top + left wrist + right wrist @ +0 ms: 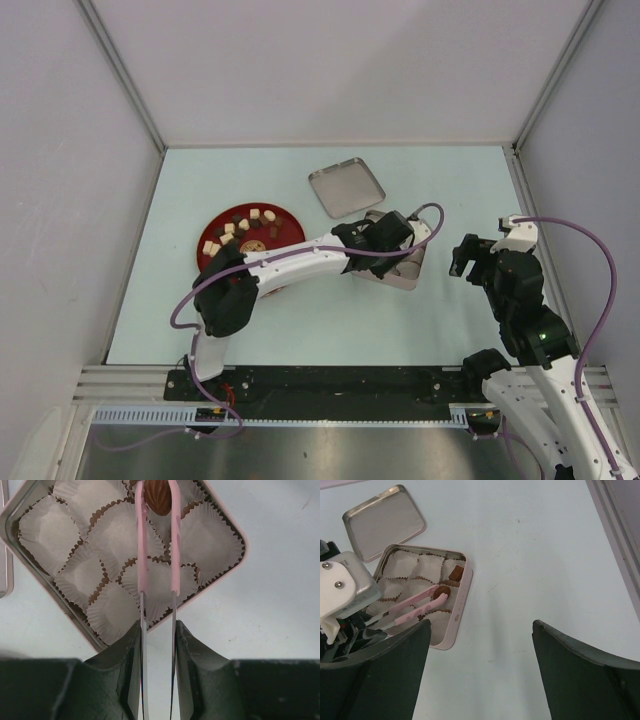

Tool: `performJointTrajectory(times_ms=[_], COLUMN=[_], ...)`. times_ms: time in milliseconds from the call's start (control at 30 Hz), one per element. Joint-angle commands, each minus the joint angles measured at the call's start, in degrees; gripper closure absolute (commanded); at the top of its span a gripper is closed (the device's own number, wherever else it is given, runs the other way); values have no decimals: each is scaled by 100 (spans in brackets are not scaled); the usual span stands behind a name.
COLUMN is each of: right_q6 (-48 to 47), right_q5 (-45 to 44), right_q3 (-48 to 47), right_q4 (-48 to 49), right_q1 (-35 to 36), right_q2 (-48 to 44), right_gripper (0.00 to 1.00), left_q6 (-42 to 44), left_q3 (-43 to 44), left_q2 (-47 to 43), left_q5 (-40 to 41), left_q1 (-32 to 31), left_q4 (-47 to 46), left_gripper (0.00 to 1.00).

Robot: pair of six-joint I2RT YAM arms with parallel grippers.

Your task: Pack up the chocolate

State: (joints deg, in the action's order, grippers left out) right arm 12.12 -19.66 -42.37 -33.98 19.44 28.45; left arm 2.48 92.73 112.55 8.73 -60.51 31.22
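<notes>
Left wrist shows me my left gripper (157,627) jaws clamping pink tweezers (141,555), dark chocolate (157,497) pinched above the tin (457,612); right gripper (481,625) jaws spread wide.

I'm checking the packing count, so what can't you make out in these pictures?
Top view: the left arm covers the near side of the red plate, so its chocolates cannot be counted.
Top view: the left hand hides most of the tin.
Left wrist view: the top edge cuts off the tin's far corner.
</notes>
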Motion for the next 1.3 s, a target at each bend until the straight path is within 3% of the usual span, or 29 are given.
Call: performJointTrajectory(times_ms=[0, 433, 933, 1267], right_q6=[-34, -34, -34, -34], right_q5=[-108, -108, -64, -73], right_q3=[-8, -8, -8, -8], right_q4=[199, 207, 207, 199], right_q1=[7, -19, -37, -28], right_q2=[-32, -15, -32, -67], right_gripper=[14, 13, 14, 13], left_q6=[174, 262, 148, -63], left_q3=[360, 448, 439, 264], left_q2=[82, 179, 83, -672], left_q5=[-21, -12, 23, 427], left_q1=[-57, -49, -57, -5], left_q4=[-134, -151, -143, -301], left_gripper=[78, 67, 66, 67])
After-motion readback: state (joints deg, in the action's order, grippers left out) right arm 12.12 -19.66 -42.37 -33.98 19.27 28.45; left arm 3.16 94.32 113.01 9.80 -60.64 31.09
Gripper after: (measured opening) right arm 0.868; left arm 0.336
